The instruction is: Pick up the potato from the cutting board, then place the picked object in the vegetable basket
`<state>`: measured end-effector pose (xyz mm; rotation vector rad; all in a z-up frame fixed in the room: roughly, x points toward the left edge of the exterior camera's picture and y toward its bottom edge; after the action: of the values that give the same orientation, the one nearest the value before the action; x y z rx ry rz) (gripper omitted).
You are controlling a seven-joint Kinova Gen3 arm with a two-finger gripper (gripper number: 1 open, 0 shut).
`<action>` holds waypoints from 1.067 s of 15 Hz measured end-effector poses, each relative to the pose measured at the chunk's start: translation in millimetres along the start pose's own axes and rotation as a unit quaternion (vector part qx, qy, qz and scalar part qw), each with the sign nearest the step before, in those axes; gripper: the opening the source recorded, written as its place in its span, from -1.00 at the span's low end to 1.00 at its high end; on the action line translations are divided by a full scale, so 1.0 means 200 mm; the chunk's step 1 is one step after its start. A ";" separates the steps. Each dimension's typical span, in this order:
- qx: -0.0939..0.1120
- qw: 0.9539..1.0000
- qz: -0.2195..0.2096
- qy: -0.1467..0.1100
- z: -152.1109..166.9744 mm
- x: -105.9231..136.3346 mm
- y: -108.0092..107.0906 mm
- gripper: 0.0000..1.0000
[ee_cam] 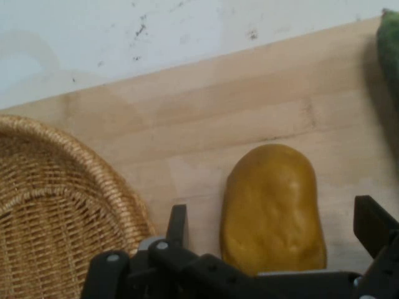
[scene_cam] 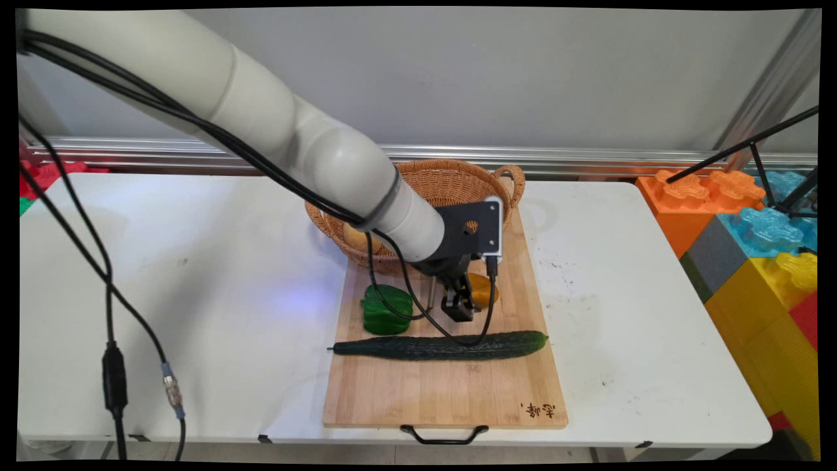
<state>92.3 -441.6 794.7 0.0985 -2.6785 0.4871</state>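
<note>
Honestly, here's how it looks to me:

Pincer: the black two-finger pincer (ee_cam: 271,233) is spread wide and low over the pale wooden cutting board (scene_cam: 444,392), one finger (ee_cam: 177,225) on each side of the thing below it, not pinching anything.

Nearest thing: a smooth yellow-brown oval potato (ee_cam: 271,208) lying flat on the board, between the fingers. In the hand view it sits nearer one finger than the other, and I can't tell if either is touching it.

Neighbours: the round woven wicker basket (scene_cam: 458,180) sits just beside the potato at the board's far end, with another yellowish lump (scene_cam: 356,239) inside. A green bell pepper (scene_cam: 386,311) is close on the other side of the pincer, and a long dark green cucumber (scene_cam: 444,345) lies across the board in front.

Slip risk: the potato is rounded and smooth, so off-centre fingers could squirt it sideways.

Bump risk: the basket rim is really close to one finger, so drifting that way could nudge it.

Cable: the black cable (scene_cam: 487,307) loops down onto the cucumber and might drag it.

Surface: pale, wooden (scene_cam: 196,275).
</note>
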 end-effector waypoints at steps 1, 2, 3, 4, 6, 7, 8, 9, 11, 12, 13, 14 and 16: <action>0.000 1.000 0.000 -0.002 0.02 0.00 0.00 1.00; 0.001 1.000 -0.001 -0.004 0.04 0.00 0.00 1.00; 0.001 1.000 -0.001 -0.005 0.05 -0.01 0.00 1.00; 0.000 1.000 -0.002 -0.007 0.07 -0.01 0.01 1.00; -0.004 1.000 -0.002 -0.009 0.10 0.00 0.02 -1.00; -0.006 1.000 -0.002 -0.008 0.10 0.01 0.03 -1.00; -0.008 1.000 -0.002 -0.007 0.10 0.02 0.03 -1.00; -0.009 1.000 -0.002 -0.006 0.09 0.02 0.04 -1.00; -0.010 1.000 -0.003 -0.003 0.05 0.04 0.05 -1.00; -0.010 1.000 -0.003 -0.001 0.03 0.05 0.05 -1.00; -0.010 1.000 -0.004 0.001 -0.01 0.06 0.04 -1.00; -0.008 1.000 -0.004 0.005 -0.06 0.07 0.04 -1.00; -0.004 1.000 -0.003 0.011 -0.19 0.09 0.02 -1.00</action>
<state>89.0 -425.0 833.5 0.0979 -2.6585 0.4736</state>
